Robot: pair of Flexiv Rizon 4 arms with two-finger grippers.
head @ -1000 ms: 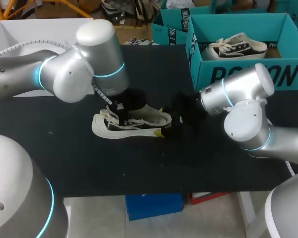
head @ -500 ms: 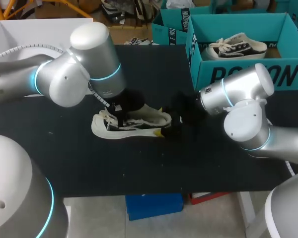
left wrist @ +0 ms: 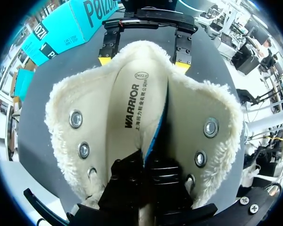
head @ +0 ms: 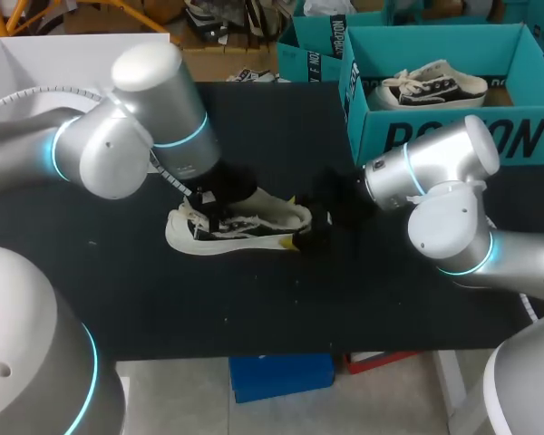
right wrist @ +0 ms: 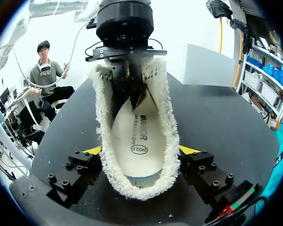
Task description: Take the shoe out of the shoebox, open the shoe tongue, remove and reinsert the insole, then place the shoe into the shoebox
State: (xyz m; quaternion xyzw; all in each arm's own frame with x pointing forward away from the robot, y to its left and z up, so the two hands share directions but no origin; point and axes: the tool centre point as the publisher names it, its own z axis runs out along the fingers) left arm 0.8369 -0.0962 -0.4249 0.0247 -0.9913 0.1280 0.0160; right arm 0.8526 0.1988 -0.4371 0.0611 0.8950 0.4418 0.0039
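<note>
Dark block lettering w/ a line of small characters beneath, running lengthwise on pale insole (left wrist: 132, 108) of fleece-lined shoe (left wrist: 66, 141). Oval stamp w/ digits nearer heel, reading 240(2.5). Big dark lettering across front of teal shoebox (head: 453, 136). White vertical print on corner of 2nd teal box (head: 310, 56) behind.

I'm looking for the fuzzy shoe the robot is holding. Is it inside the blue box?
No, the fuzzy shoe lies on the black table, outside the blue box.
</note>
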